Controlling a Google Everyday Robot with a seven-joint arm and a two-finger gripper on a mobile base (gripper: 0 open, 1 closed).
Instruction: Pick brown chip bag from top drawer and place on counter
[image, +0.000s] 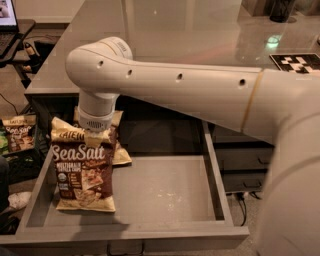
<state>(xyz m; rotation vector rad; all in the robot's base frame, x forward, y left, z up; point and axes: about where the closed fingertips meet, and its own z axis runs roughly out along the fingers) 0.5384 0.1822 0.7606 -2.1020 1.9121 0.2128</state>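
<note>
Down in top drawer (165, 192), claw (98, 132) tops upright brown chip bag (82, 172); grip hidden, cannot tell

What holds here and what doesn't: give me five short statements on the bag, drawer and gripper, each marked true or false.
1. The top drawer is pulled open. True.
2. The gripper is at the top edge of the brown chip bag. True.
3. The brown chip bag lies on the counter. False: it stands upright in the drawer's left part.
4. The checkered marker lies in the drawer. False: it lies on the counter, far right.
5. A look-alike bag sits outside the drawer, to its left. True.
</note>
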